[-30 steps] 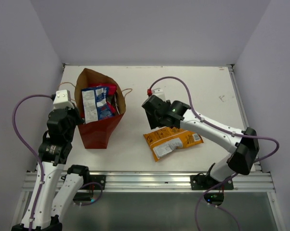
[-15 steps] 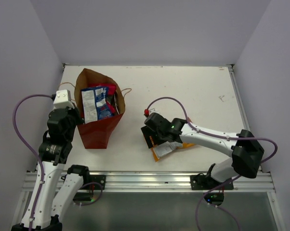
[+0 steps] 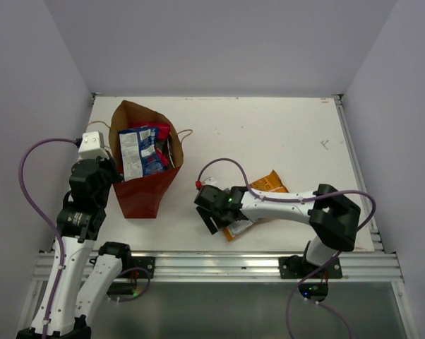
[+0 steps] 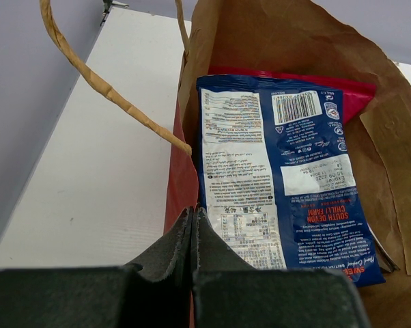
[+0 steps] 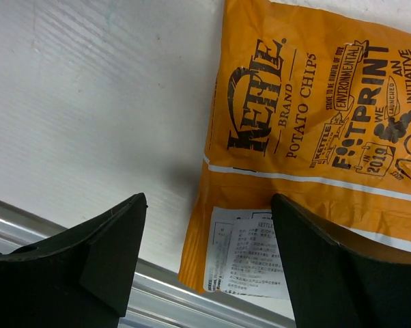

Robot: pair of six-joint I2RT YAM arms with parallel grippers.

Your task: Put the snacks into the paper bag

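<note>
The right claw [image 5: 209,273] has come down and toward the table's near edge since a second ago, when it hung higher, over the far end of the orange-yellow packet [image 5: 315,137]. Its jaws now stand wider and grip nothing, low over the table [image 5: 89,102] and straddling the packet's near-left corner. The packet lies by the near edge, about midway along it. It reads "KETTLE BRAND POTATO CHIPS", with "ENVIRONMENTAL FOOTPRINT" and "2019" beside that. The left claw [image 4: 192,232] has not moved: it is pinched shut on the rim of the paper bag [image 4: 274,34], which stands at the table's left side. Inside, a blue-and-white packet [image 4: 274,171] shows a barcode and, upside down, "SOUTH DEVON CHILLI FARM", with a red-pink packet [image 4: 356,102] behind it.
</note>
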